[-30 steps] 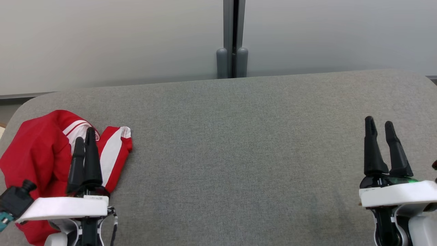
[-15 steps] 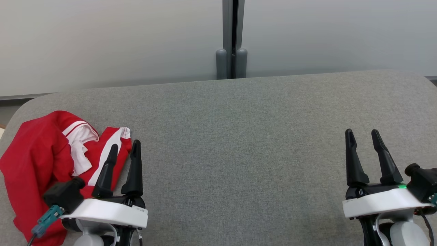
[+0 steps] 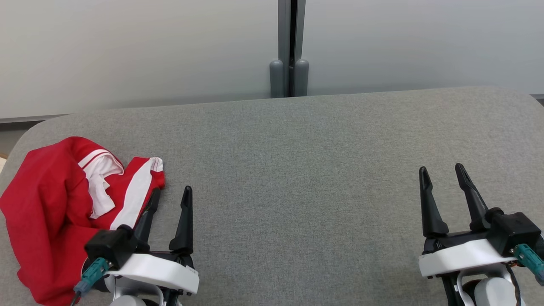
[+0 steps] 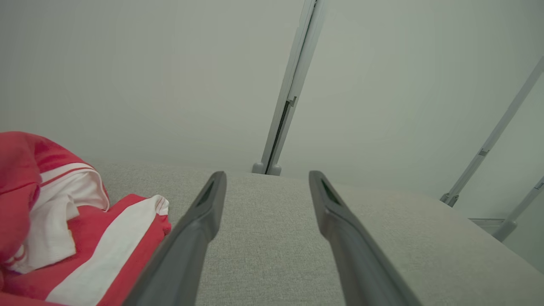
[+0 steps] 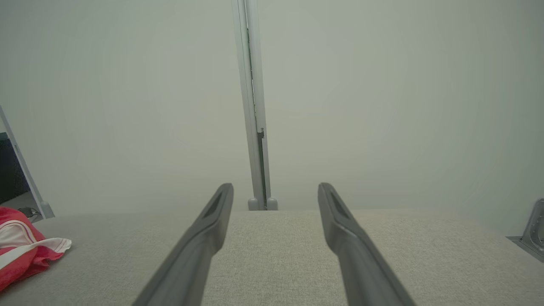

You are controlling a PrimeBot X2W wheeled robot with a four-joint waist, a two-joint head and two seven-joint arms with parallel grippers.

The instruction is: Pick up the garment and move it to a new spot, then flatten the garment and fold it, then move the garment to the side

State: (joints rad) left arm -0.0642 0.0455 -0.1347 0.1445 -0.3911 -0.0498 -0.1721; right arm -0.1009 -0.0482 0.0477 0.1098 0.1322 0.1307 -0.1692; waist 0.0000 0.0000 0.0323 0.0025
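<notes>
A red garment (image 3: 46, 204) with white stripes lies crumpled at the left end of the grey padded table (image 3: 297, 170). My left gripper (image 3: 171, 195) stands open just right of the garment's striped edge, nothing between its fingers. In the left wrist view the garment (image 4: 63, 221) lies left of the open left gripper (image 4: 265, 178). At the table's near right, my right gripper (image 3: 442, 172) is open and empty. The right wrist view has the garment (image 5: 21, 246) at its far left, well away from the open right gripper (image 5: 275, 189).
A pale wall with a grey vertical post (image 3: 290, 46) runs behind the table's far edge. The table's rounded left corner (image 3: 25, 131) is close to the garment. Bare grey surface spans the space between the two grippers.
My left gripper has moved off the garment to the right and toward the near edge, and its fingers are still spread apart. My right gripper has drawn back toward the near edge and slightly left.
</notes>
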